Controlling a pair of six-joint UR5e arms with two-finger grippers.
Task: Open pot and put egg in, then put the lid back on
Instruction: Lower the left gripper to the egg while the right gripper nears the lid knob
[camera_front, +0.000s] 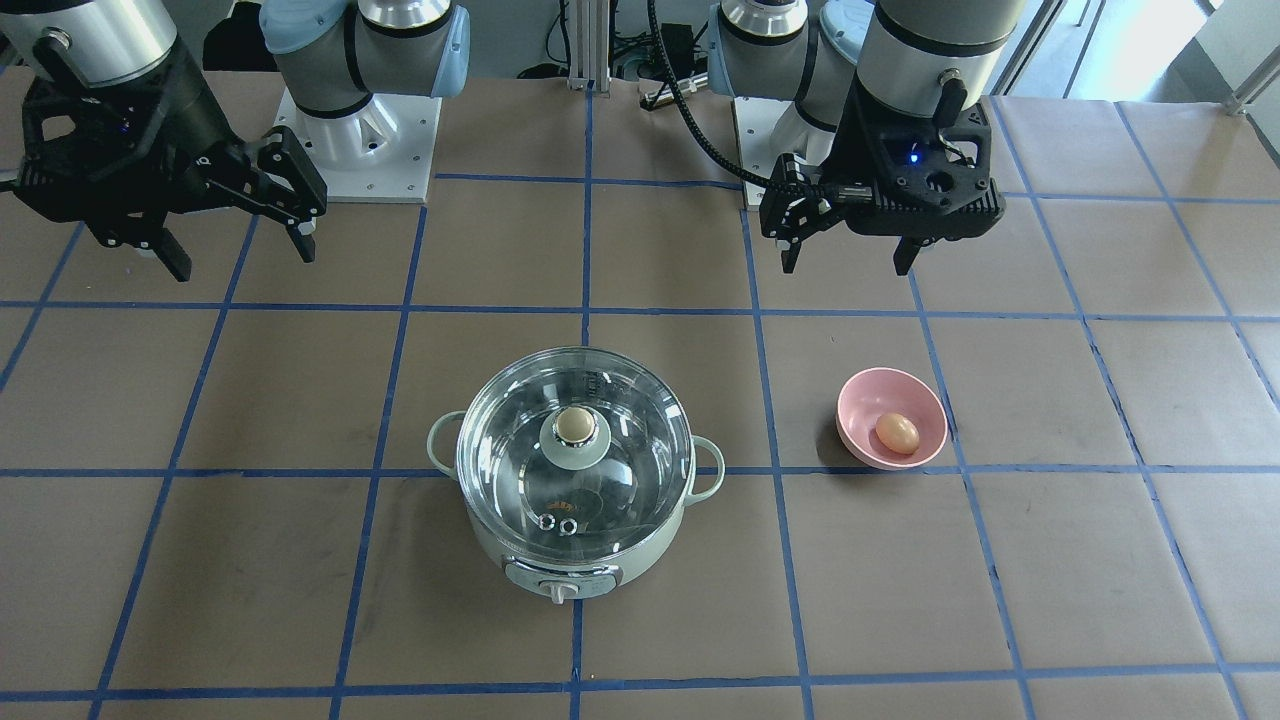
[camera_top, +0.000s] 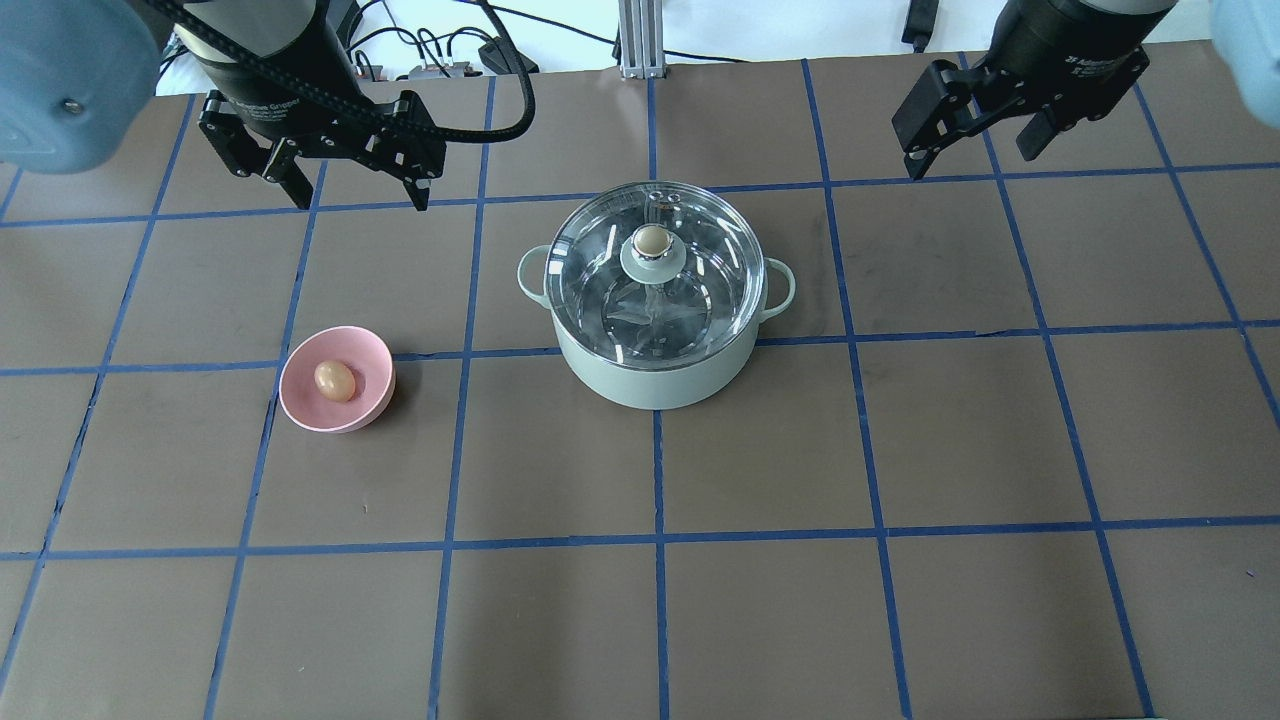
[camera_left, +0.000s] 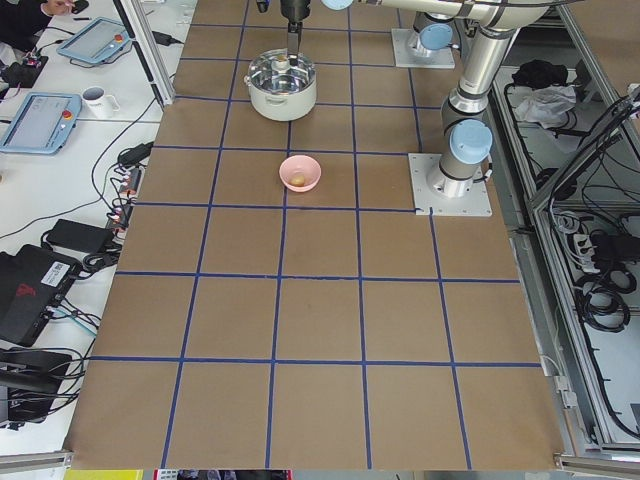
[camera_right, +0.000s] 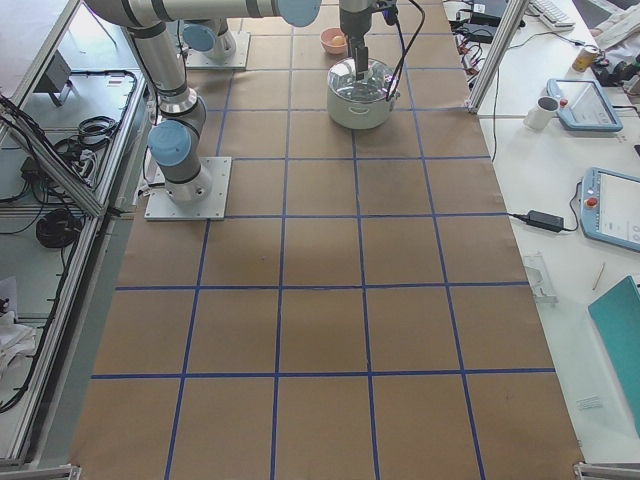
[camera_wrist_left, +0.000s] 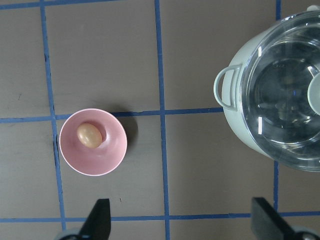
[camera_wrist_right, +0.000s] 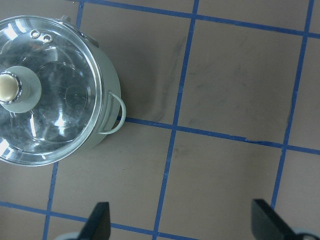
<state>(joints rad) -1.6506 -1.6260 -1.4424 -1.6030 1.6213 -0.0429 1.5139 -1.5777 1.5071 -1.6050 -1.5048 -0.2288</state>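
A table (camera_top: 760, 450) covered in brown paper is carrying a grid of blue tape lines (camera_top: 658, 540). A small pink bowl (camera_top: 372, 375) is sitting on the table at a tape crossing. A white mug (camera_left: 97, 99) and two handheld control tablets (camera_left: 40, 120) are lying on a white bench (camera_left: 40, 185) beside the table.
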